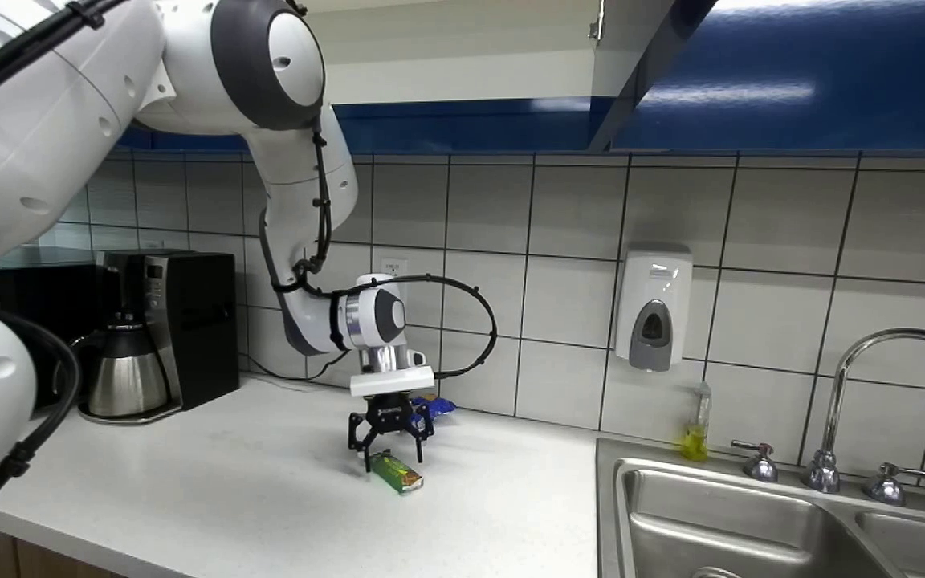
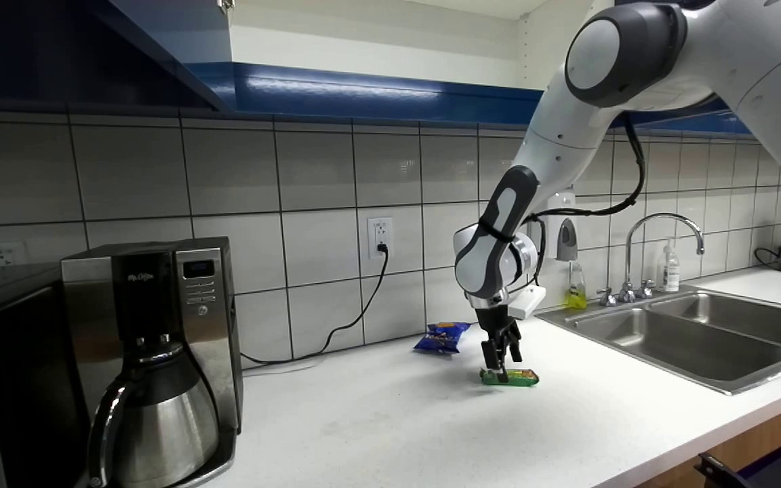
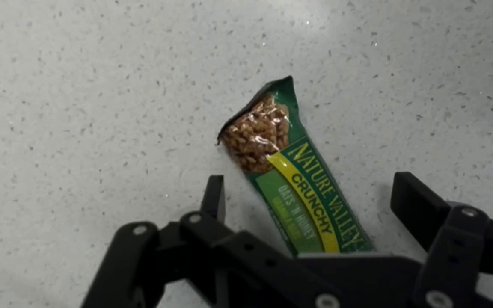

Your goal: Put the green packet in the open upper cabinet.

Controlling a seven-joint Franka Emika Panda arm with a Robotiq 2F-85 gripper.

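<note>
One green Nature Valley granola-bar packet (image 3: 306, 192) lies on the white countertop (image 2: 363, 420); in the wrist view its upper end aims at 11 o'clock. We read on it NATURE VALLEY, CRUNCHY and OATS 'N HONEY; the line beneath is too blurred. The gripper (image 1: 393, 457) hangs over the packet, pointing to 6 o'clock in both exterior views. Its two fingers (image 3: 417, 205) stand apart, one each side of the packet, a gap showing at both; whether the tips touch the countertop we cannot tell. In an exterior view the Panda arm (image 1: 294, 193) enters from 10 o'clock, bends near the top edge and drops to the wrist.

Clock centred on the packet, in an exterior view we log: one blue snack bag (image 2: 443, 337) by the tiled wall (image 2: 316, 169) at 10, lettering unreadable; one coffee maker (image 2: 150, 301), marked Mr. Coffee, near 9, with one steel carafe (image 2: 167, 427); one open upper cabinet (image 2: 377, 37) near 11; one sink (image 2: 675, 342), two basins, between 2 and 3. In an exterior view, same centre: one soap dispenser (image 1: 655, 289) at 2, one bottle of yellow liquid (image 1: 695, 441) at 3.
</note>
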